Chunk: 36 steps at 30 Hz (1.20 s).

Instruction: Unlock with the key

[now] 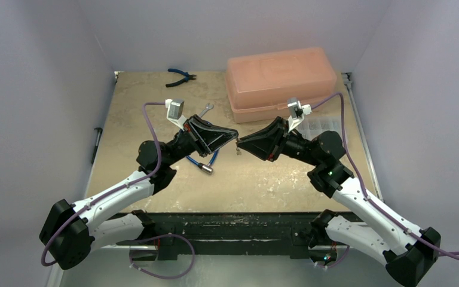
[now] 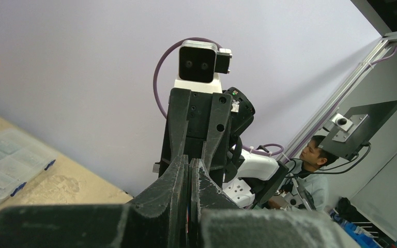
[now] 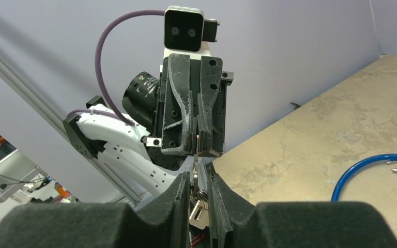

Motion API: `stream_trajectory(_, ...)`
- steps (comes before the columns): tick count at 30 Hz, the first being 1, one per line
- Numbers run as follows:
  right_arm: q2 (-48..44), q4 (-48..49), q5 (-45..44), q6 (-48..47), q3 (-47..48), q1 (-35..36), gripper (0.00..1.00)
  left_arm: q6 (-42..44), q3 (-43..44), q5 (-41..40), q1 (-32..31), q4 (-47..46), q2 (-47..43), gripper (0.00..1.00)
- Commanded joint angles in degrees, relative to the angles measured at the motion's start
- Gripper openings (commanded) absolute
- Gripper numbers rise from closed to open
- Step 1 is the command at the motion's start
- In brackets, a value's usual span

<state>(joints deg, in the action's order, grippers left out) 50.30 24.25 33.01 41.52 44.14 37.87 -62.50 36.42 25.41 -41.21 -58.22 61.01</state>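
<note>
My two grippers meet tip to tip above the middle of the table. My left gripper (image 1: 236,136) is shut on a thin silver key (image 3: 197,147), whose blade points down into the right gripper. My right gripper (image 3: 198,178) has its jaws a narrow gap apart around that key. More keys on a ring (image 3: 199,212) hang loose between its fingers and show as a small dangling piece in the top view (image 1: 237,150). The blue cable lock (image 1: 198,160) lies on the table under the left gripper, its silver lock end (image 1: 206,169) toward the near side. The cable also shows in the right wrist view (image 3: 362,170).
A pink plastic box (image 1: 281,78) stands at the back right, with a clear parts organizer (image 1: 326,125) in front of it. Blue-handled pliers (image 1: 181,75) lie at the back edge. A small silver wrench (image 1: 208,108) lies behind the left gripper.
</note>
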Motion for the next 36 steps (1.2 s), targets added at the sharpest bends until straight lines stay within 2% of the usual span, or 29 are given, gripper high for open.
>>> stream_trajectory(1,0.4,1.8,0.0,0.1,0.7,0.1,0.21,-1.3,0.3,-0.1,0.0,-5.2,-0.6,0.00)
stream_trajectory(7,0.5,2.3,-0.2,0.4,0.2,0.1,0.08,-1.1,-0.3,-1.0,-0.1,-5.0,-0.9,0.00)
stream_trajectory(11,0.6,2.8,0.0,0.8,-0.2,0.1,0.07,-0.9,-0.7,-1.7,-0.1,-4.6,-1.2,0.00)
stream_trajectory(12,0.7,3.1,0.2,0.9,-0.3,0.1,0.10,-0.8,-0.8,-1.8,-0.1,-4.6,-1.2,0.00)
stream_trajectory(16,1.1,4.0,1.2,1.3,-0.6,0.2,0.38,-0.9,-0.7,-1.8,-0.1,-4.7,-1.2,0.00)
stream_trajectory(20,1.3,4.7,1.1,1.5,-0.9,0.2,0.41,-1.0,-0.7,-1.8,-0.1,-5.0,-1.2,0.00)
stream_trajectory(36,1.0,5.0,0.6,1.7,-1.2,0.2,0.04,-0.9,-1.4,-2.4,-0.1,-4.8,-1.3,0.00)
